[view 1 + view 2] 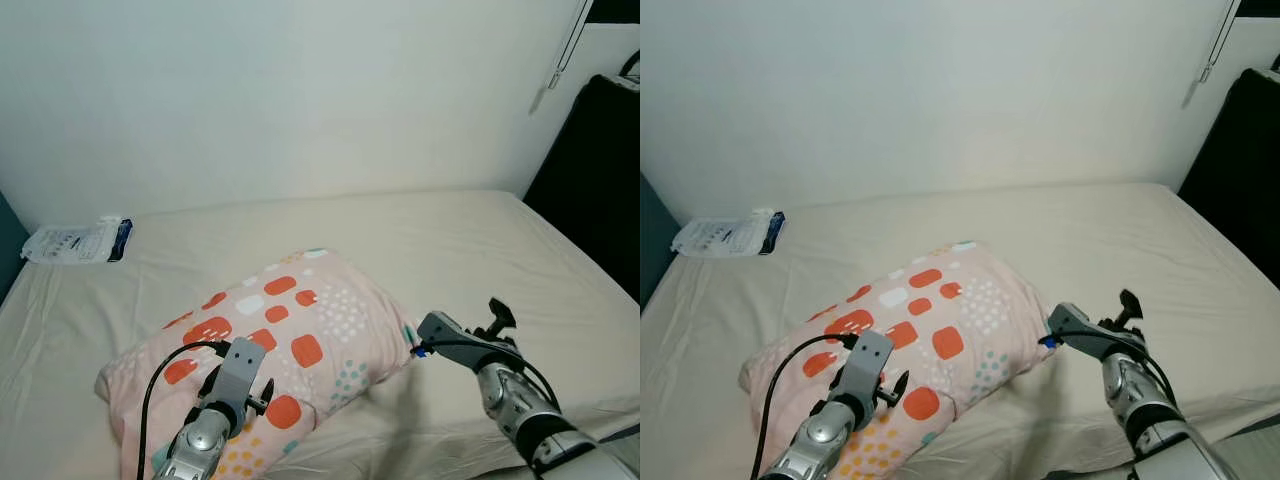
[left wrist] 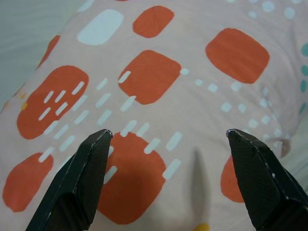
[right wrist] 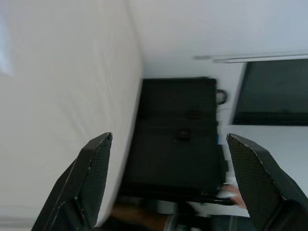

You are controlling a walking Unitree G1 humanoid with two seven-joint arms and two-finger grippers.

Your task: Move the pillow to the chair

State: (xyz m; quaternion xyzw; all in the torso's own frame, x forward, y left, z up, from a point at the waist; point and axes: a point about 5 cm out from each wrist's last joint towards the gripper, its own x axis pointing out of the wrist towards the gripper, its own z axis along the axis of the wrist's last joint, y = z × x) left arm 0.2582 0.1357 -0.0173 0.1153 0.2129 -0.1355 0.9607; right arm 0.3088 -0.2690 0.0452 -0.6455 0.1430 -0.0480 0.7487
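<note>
The patterned pillow lies slantwise directly under the left gripper, fingers spread wide; the right gripper, likewise released, hovers beside its corner.

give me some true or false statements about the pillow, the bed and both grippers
1. The pillow lies on the bed. True.
2. The left gripper has its fingers shut on the pillow. False: they are spread open over its patterned cover.
3. A white packet lies near the bed's far left corner. True.
4. The right gripper is shut. False: its fingers are wide apart.
5. The pillow is plain blue. False: it is pink with orange and white patches.
</note>
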